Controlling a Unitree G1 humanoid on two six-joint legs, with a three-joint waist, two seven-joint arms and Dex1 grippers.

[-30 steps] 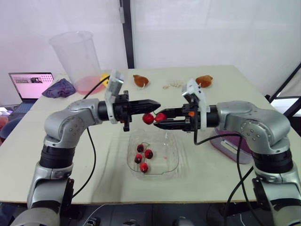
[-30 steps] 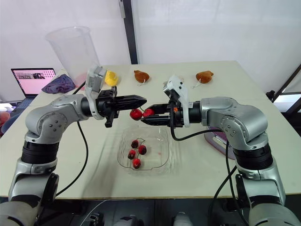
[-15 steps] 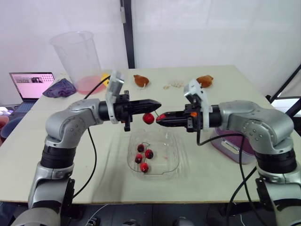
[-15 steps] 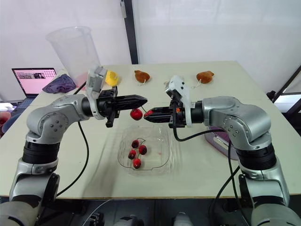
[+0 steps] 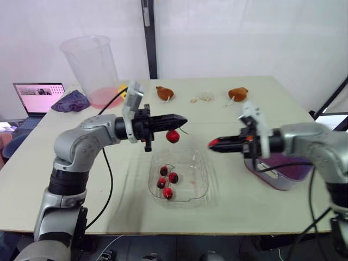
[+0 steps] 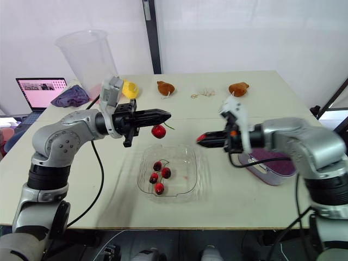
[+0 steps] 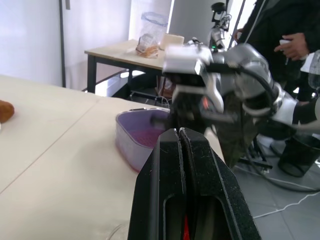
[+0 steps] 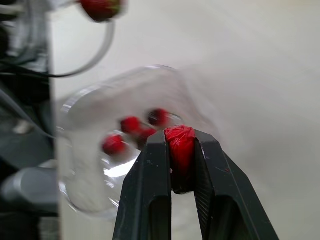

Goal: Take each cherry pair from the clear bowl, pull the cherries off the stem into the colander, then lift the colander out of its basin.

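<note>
**Right gripper clamps a lone cherry; left pinches the stem**

Right gripper [image 5: 213,144] is clenched on a single cherry [image 8: 181,150], held well apart from the left gripper [image 5: 184,118]. That one's fingers press together on the stem [image 6: 168,126], so the second cherry [image 5: 173,136] dangles just under its tips. The lone fruit is probably bound for the colander [image 5: 291,163] in its basin [image 5: 271,178], which sits beneath the right wrist. The clear bowl [image 5: 201,185] lies below and between both grippers, with more cherry pairs [image 5: 167,182] waiting in it.

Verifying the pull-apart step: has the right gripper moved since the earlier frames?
Yes. The right gripper, shut on a cherry, has pulled toward the robot's right: from above the clear bowl's far rim to about its right edge, nearer the purple basin.
</note>
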